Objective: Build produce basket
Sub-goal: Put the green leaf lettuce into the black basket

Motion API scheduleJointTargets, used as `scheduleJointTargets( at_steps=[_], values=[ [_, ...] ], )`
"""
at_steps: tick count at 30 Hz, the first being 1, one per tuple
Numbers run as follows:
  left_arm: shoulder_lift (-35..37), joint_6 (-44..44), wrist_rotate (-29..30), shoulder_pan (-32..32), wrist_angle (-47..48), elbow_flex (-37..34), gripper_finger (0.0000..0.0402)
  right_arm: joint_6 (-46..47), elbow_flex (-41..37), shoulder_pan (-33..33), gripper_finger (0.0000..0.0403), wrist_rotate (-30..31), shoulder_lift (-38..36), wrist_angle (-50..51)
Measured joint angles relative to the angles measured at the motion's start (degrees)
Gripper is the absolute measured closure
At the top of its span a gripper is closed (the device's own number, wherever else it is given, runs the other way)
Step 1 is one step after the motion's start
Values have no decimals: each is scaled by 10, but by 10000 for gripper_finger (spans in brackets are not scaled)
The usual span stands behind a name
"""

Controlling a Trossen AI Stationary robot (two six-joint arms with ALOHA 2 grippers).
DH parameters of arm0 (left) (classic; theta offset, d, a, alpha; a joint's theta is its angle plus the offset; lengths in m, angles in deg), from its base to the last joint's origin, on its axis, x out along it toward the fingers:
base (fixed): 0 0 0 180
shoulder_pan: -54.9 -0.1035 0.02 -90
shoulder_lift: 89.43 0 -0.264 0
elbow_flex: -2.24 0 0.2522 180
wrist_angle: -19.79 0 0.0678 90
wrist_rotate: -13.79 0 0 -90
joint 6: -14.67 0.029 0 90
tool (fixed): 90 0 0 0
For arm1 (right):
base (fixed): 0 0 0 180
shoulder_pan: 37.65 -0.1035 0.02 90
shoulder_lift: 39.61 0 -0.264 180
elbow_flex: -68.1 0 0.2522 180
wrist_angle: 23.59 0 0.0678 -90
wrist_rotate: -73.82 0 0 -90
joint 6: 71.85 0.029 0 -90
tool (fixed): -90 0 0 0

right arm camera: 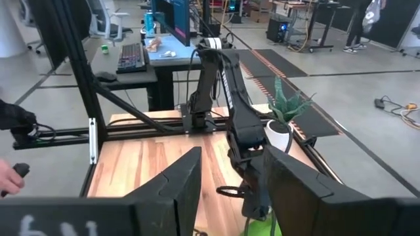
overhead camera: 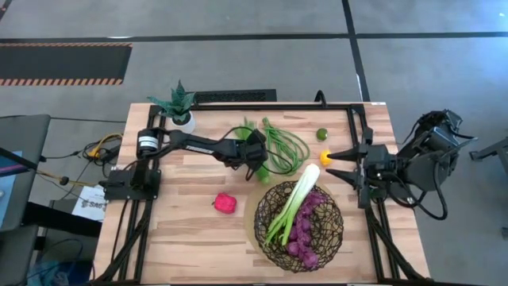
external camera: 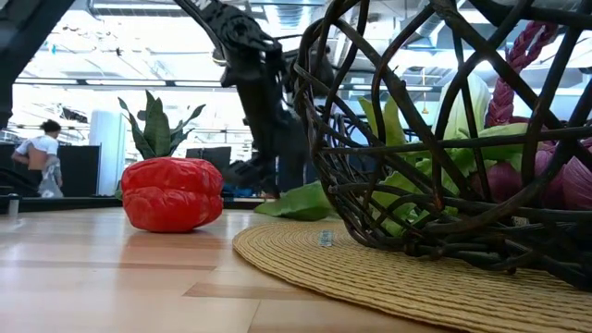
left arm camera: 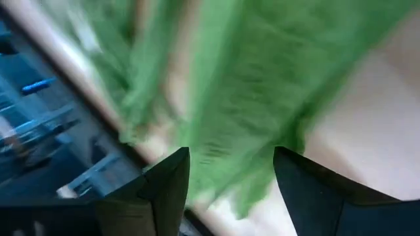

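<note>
Pale wood planks make up your work table (overhead camera: 182, 238), with a woven mat (external camera: 370, 277) under the basket (overhead camera: 298, 226) near the front edge on the right. You already have the leek (overhead camera: 295, 202) and the braided string of purple onions lying inside it; the red pepper (overhead camera: 225, 202) sits just left of the basket, the looped green beans (overhead camera: 284, 147) lie behind it, and the lemon (overhead camera: 325, 156) and lime (overhead camera: 322, 134) rest near the right arm. Your left gripper (overhead camera: 260, 163) is down over the green leafy stalk (left arm camera: 249, 85), its fingers (left arm camera: 167, 183) half open with the leaf between them, not yet pinched. Judging by its look, that stalk is light, soft and floppy, so you will likely do best taking it at the thicker stem end rather than the thin leaf, which could tear or slip. Your right gripper (overhead camera: 333, 163) waits at the table's right side, pointing inward, its fingers (right arm camera: 174, 183) parted and holding nothing.
</note>
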Motion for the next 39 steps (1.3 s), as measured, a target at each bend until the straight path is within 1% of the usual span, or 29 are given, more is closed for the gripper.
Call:
scheduleJointTargets(
  at_steps=[4,11,13,14,16,18,20,21,22,29,32,35,39],
  values=[
    [-19,-30,-34,0,9,1,193,0,0,0,225,-1,0,-1],
    [-31,-41,-28,2,7,3,194,0,0,0,226,-1,0,0],
    [-32,-57,-24,2,3,4,202,0,0,0,226,-1,0,0],
    [-33,-67,-21,2,4,7,212,0,0,0,226,-1,0,0],
    [-33,-88,-23,2,6,12,245,0,0,0,226,-1,0,0],
    [-33,-101,-32,4,2,16,295,2,0,0,226,-1,0,0],
    [-34,-117,-33,7,14,25,357,11,0,0,226,-1,0,0],
    [-34,-130,-35,8,25,31,377,13,0,0,226,-1,0,0],
    [-35,-145,-39,9,38,37,385,13,0,0,226,-1,0,0],
    [-35,-234,-41,9,196,104,398,14,0,0,226,-1,0,-2],
    [-31,-259,-38,9,246,129,399,15,0,0,226,-1,0,-2],
    [-25,-278,-24,14,288,156,400,15,0,0,231,-1,0,-2],
    [-13,-285,18,29,334,192,401,15,0,0,244,-1,0,0]
  ],
)
